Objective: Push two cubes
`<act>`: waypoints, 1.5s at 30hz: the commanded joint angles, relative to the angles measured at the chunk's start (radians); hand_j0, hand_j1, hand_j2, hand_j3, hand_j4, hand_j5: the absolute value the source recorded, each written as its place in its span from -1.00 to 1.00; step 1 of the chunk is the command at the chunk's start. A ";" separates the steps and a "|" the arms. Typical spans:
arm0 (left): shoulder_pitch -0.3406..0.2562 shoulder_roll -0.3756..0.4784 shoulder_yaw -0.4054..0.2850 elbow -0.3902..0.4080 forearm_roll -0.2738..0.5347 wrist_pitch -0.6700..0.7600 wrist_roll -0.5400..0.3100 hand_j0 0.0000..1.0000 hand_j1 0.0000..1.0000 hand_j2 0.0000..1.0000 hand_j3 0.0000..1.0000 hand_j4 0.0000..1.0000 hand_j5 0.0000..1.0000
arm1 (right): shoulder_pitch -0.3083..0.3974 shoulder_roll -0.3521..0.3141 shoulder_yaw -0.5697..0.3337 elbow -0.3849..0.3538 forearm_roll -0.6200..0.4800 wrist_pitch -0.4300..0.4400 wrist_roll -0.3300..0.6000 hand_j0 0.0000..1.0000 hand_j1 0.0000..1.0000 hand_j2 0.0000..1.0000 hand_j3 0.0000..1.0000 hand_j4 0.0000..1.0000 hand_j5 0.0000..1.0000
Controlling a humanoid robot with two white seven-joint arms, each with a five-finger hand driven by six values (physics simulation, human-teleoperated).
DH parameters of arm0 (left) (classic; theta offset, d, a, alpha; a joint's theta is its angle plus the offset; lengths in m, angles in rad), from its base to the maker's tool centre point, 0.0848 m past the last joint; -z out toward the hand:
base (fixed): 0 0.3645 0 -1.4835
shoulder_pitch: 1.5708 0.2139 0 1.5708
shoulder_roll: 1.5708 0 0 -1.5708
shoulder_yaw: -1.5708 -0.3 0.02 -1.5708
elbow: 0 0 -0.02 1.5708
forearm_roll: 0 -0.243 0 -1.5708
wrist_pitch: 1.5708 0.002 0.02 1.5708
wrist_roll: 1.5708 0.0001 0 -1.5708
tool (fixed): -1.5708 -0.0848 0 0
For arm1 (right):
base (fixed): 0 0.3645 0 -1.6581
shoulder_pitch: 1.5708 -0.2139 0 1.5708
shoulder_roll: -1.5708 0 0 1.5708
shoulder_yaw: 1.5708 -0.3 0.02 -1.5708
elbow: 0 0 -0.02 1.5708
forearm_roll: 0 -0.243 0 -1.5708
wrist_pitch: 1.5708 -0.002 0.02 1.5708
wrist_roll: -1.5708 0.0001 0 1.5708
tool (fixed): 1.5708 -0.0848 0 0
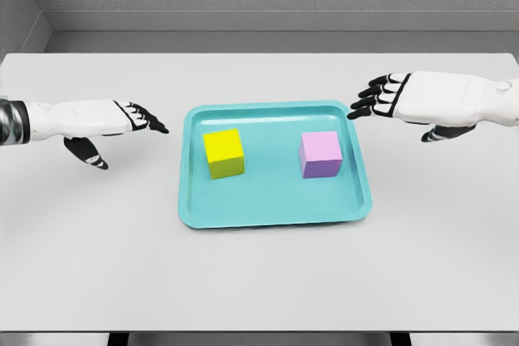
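Note:
A yellow cube [223,152] stands in the left half of a teal tray [272,210], and a pink-purple cube [320,154] stands in its right half. The two cubes are apart from each other. My left hand [138,123] hovers left of the tray, fingers stretched toward it, open and holding nothing. My right hand [381,99] is at the tray's far right corner, fingers extended toward the left, open, a short way from the pink-purple cube.
The tray lies in the middle of a white table [259,281]. A grey wall runs behind the table's far edge.

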 commanded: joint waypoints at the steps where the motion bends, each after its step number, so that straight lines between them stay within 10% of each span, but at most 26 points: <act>1: 0.000 0.002 -0.001 -0.001 0.006 0.002 0.000 1.00 1.00 1.00 1.00 1.00 1.00 | 0.000 -0.003 0.000 -0.002 -0.005 0.003 0.000 1.00 1.00 1.00 1.00 1.00 1.00; 3: -0.002 0.002 -0.001 0.001 0.006 0.002 -0.002 0.96 0.96 0.96 0.96 0.96 0.96 | 0.000 0.001 -0.001 0.000 -0.006 0.003 0.000 1.00 1.00 1.00 1.00 1.00 1.00; 5: -0.002 0.006 -0.002 -0.001 0.003 0.002 -0.083 -0.39 -0.39 -0.39 -0.39 -0.39 -0.39 | -0.005 0.009 0.006 0.001 -0.014 0.003 0.000 1.00 1.00 1.00 1.00 1.00 1.00; 7: -0.002 0.006 -0.012 0.003 0.004 0.002 -0.093 -0.94 -0.94 -0.94 -0.94 -0.94 -0.94 | -0.012 -0.002 0.003 0.010 -0.006 0.003 0.000 1.00 1.00 1.00 1.00 1.00 1.00; 9: -0.025 -0.012 -0.039 -0.022 0.004 0.002 -0.093 -0.94 -0.94 -0.94 -0.94 -0.94 -0.94 | -0.014 0.004 0.029 0.006 -0.013 0.003 0.000 -0.28 -0.28 -0.28 -0.28 -0.28 -0.28; 11: -0.028 -0.031 -0.059 -0.011 0.000 0.002 -0.093 -0.99 -0.99 -0.99 -0.99 -0.99 -0.99 | -0.023 0.012 0.069 0.003 -0.010 0.003 0.000 -0.66 -0.66 -0.66 -0.66 -0.66 -0.66; 26: -0.057 -0.181 -0.068 0.026 -0.085 0.002 -0.093 -0.97 -0.97 -0.97 -0.97 -0.97 -0.97 | -0.061 0.095 0.218 0.131 0.066 0.003 0.000 -0.73 -0.73 -0.73 -0.73 -0.73 -0.73; 29: -0.075 -0.261 -0.068 0.154 -0.118 0.002 -0.093 -0.97 -0.97 -0.97 -0.97 -0.97 -0.97 | -0.080 0.132 0.241 0.167 0.092 0.003 0.000 -0.68 -0.68 -0.68 -0.68 -0.68 -0.68; 45: -0.095 -0.333 -0.070 0.260 -0.131 0.002 -0.093 -0.97 -0.97 -0.97 -0.97 -0.97 -0.97 | -0.133 0.228 0.329 0.337 0.118 0.003 0.000 -0.66 -0.66 -0.66 -0.66 -0.66 -0.66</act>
